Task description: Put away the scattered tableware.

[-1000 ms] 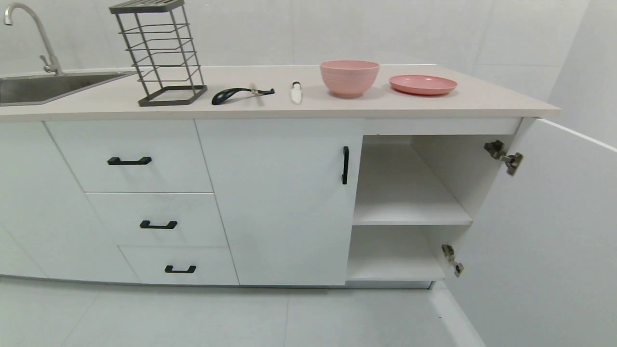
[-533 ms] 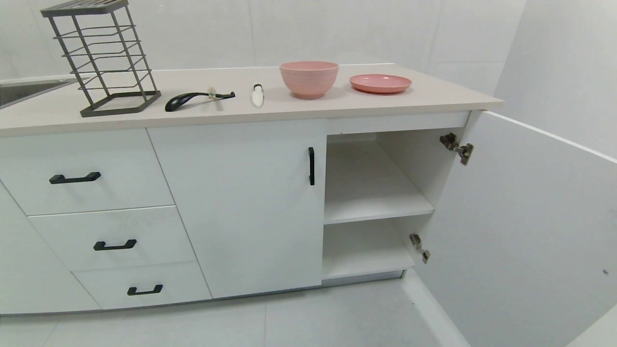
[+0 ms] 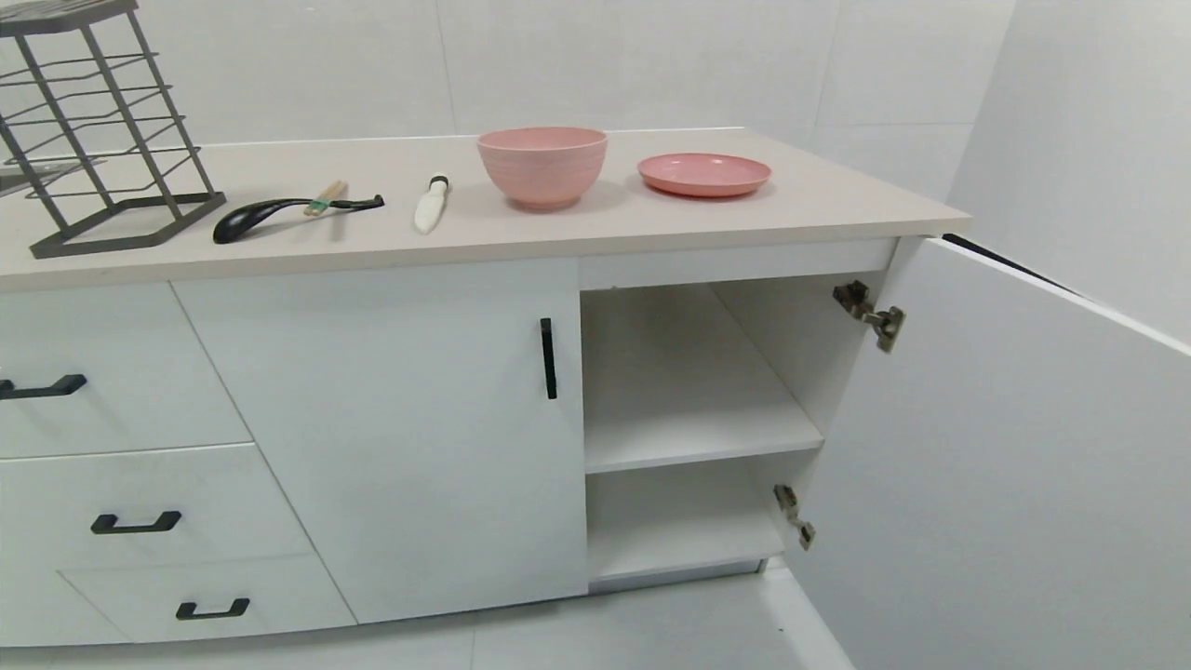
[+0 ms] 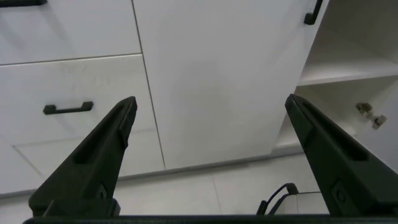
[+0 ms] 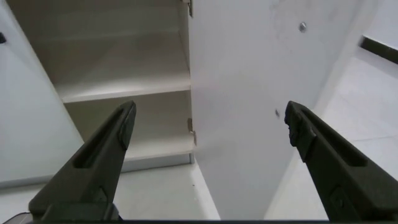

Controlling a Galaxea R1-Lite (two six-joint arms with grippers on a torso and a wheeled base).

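Camera closer; bowl [image 3: 542, 166] apart from fingers [image 4: 93, 162]

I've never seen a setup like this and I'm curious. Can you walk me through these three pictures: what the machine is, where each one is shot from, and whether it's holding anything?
It is a two-armed robot on wheels, meant to tidy tableware. The wide picture comes from a camera on its head, looking at a kitchen counter. On it lie a black spoon, chopsticks, a small white utensil, a pink bowl and a pink plate, with a wire rack at one end. Below, a cabinet door stands open, showing two shelves. The other two pictures come from cameras on the wrists. The dark prongs are the left fingers and the right fingers, both spread open and holding nothing.
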